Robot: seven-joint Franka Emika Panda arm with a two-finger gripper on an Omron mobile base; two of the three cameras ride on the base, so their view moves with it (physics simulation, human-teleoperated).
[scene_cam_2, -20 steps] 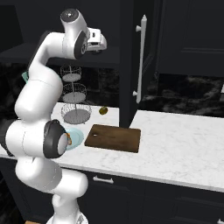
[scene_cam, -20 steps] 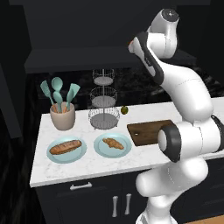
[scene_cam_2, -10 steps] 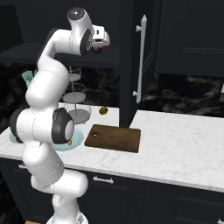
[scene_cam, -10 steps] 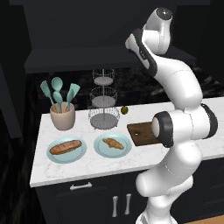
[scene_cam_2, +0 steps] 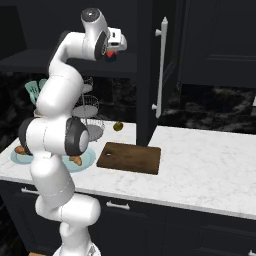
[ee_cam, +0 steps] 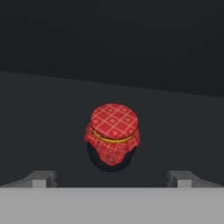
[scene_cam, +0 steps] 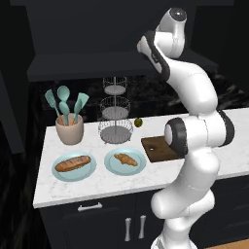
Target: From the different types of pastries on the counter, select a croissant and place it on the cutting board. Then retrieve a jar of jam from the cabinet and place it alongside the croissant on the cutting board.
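Note:
The jar of jam (ee_cam: pixel 113 135), squat and dark with a red checked cloth top, stands on the shelf of the black cabinet (scene_cam: pixel 97 44). My gripper (ee_cam: pixel 113 179) is open just in front of it, one fingertip (ee_cam: pixel 41 178) on each side and short of the jar. In the right base view the gripper (scene_cam_2: pixel 112 50) is raised at the shelf with the jar of jam (scene_cam_2: pixel 109 55) showing red at its tip. The croissant (scene_cam: pixel 125 159) lies on a teal plate on the white counter (scene_cam: pixel 97 187). The dark cutting board (scene_cam_2: pixel 129 157) lies to its right.
A longer loaf (scene_cam: pixel 73 163) rests on a second teal plate at the left. A tiered wire stand (scene_cam: pixel 115 114), a utensil crock (scene_cam: pixel 69 129) and a small green fruit (scene_cam: pixel 138 122) sit at the back. A tall black cabinet door with a silver handle (scene_cam_2: pixel 161 65) stands right of the gripper.
The arm has straightened upward and carried the hand to the right and deeper toward the cabinet shelf. The jaws stayed open. Nothing on the counter moved.

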